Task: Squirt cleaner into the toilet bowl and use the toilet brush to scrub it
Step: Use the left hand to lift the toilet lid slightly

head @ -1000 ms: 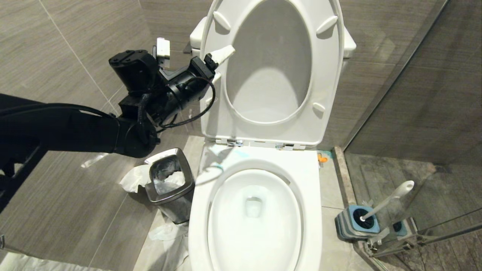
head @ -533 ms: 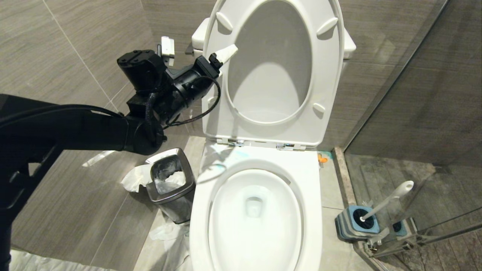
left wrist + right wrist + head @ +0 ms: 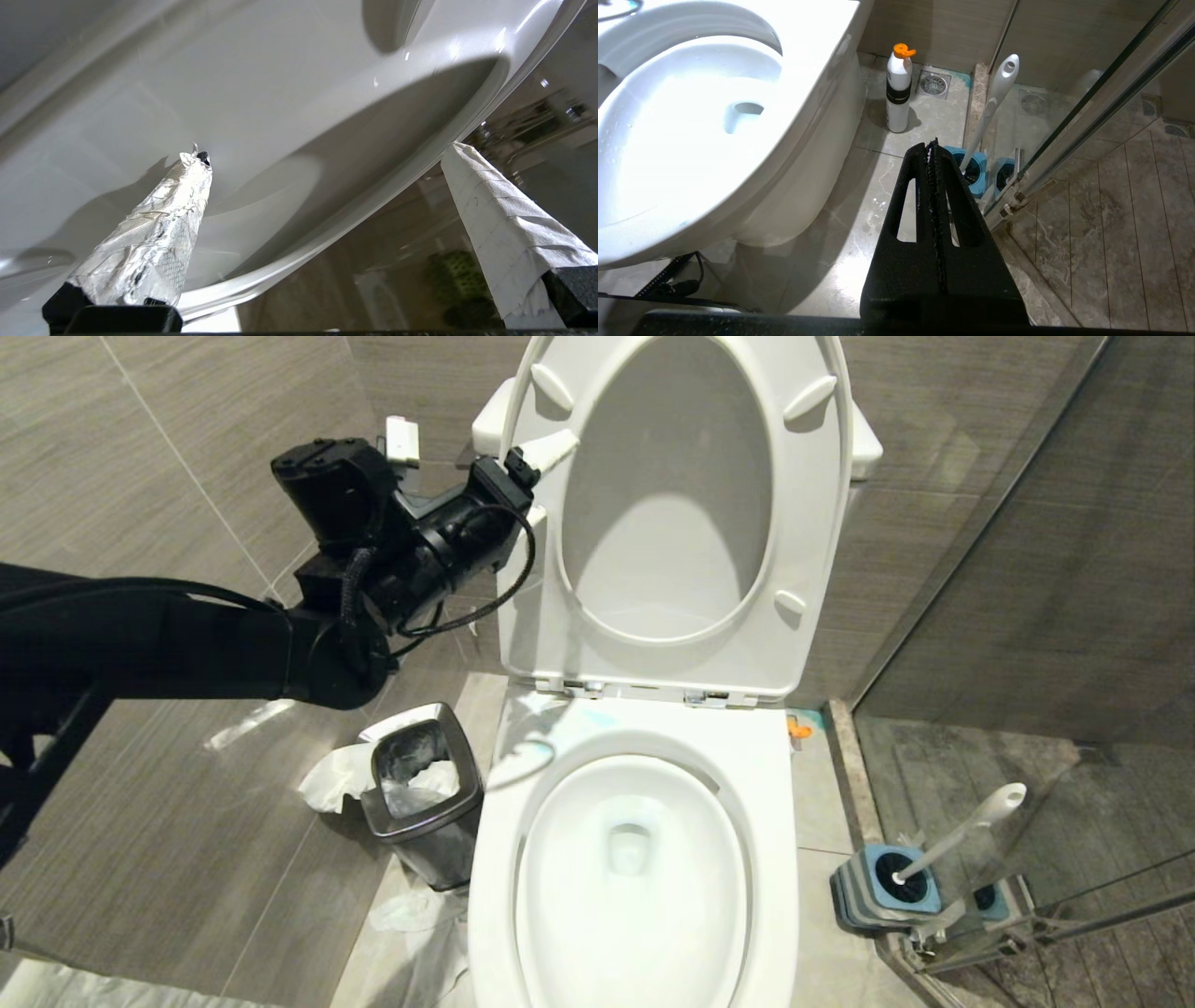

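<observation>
Left tool point(image 3: 540, 476) spread wide astride raised seat point(image 3: 803, 523) edge, shifted slightly up-left, brush point(image 3: 952, 838) unmoved.

The left arm point(image 3: 168, 649) is matte black, with thick rounded segments and a boxy wrist housing topped by small screws. A ribbed black hose and a thin looping black cable point(image 3: 485, 607) run along it. The left gripper point(image 3: 540, 476) has tapered fingers point(image 3: 154, 242) wrapped in white tape. The right gripper point(image 3: 932, 145) is plain black, its slotted fingers point(image 3: 966, 219) finely textured.
</observation>
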### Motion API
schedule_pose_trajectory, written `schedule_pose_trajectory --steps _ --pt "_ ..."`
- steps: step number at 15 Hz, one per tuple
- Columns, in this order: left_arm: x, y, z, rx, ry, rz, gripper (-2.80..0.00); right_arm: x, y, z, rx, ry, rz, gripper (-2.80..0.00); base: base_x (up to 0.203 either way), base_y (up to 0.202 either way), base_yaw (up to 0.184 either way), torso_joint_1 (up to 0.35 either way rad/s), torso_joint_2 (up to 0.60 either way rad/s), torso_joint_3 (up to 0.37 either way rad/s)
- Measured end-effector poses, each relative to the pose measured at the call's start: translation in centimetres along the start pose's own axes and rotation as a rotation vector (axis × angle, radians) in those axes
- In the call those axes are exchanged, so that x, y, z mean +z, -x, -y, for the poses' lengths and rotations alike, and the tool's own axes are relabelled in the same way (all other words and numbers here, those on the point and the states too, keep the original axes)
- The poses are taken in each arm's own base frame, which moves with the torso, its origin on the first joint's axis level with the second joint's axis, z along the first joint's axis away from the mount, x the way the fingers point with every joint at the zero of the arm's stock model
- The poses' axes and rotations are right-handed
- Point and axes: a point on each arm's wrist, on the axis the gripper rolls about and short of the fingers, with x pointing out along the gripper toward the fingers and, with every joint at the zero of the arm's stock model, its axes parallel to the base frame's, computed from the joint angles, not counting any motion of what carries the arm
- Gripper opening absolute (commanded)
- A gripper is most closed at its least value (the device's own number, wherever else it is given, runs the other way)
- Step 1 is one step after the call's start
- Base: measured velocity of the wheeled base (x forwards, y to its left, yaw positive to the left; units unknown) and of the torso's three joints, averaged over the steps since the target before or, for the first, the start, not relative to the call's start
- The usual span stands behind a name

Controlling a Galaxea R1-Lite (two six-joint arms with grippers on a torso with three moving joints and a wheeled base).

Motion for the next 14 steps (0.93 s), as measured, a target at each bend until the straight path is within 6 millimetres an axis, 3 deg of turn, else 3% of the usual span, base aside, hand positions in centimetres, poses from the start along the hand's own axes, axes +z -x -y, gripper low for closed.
schedule_pose_trajectory --steps 9,14 --pt "3.2 1.9 5.3 0.002 0.246 -0.019 0.0 0.0 0.0 0.0 -0.001 0.0 0.0 -2.8 0.0 0.0 0.0 0.0 0.0 0.0" --pt "5.2 3.8 6.7 0.09 0.277 -0.098 0.0 0.0 0.0 0.0 -0.001 0.0 0.0 -2.8 0.0 0.0 0.0 0.0 0.0 0.0"
